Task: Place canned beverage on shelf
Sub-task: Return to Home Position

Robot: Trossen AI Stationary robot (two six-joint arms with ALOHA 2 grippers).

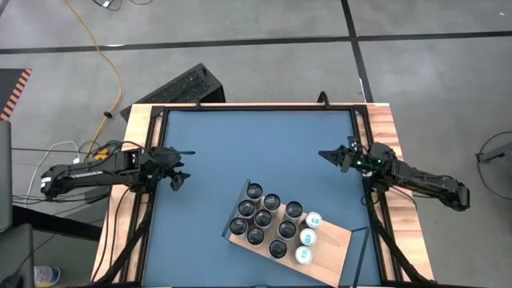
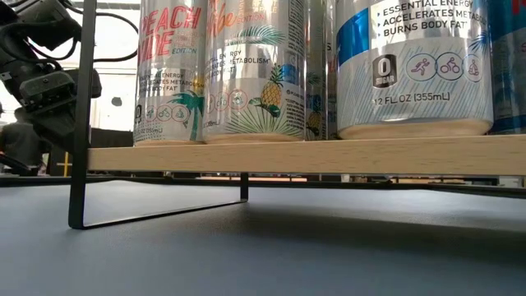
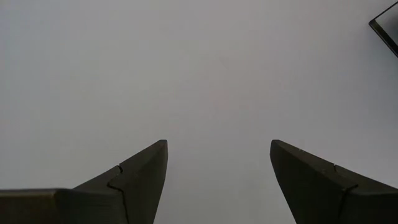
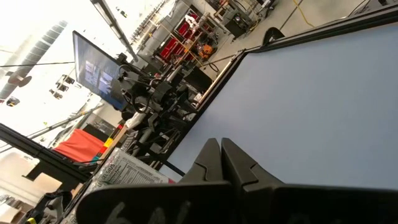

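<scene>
The shelf [image 2: 329,160] is a smooth pale-wood board on thin matt black metal legs [image 2: 78,123], carrying glossy printed metal cans [image 2: 246,74]. The surface [image 1: 256,152] is smooth matt blue, edged with light wood strips [image 1: 386,124], and the left gripper [image 3: 219,144] looks matt dark plastic.

— What could you read there?
— You had "ESSENTIAL ENERGY", "BURNS BODY FAT" and "12 FL. OZ (355mL)" on the white-and-blue metal can [image 2: 415,66].
— And the others?
— "EACH" and "EDITION" stood on the silver can with a palm tree [image 2: 170,74]; "METABOLISM" on the silver pineapple-printed can [image 2: 255,82].
</scene>
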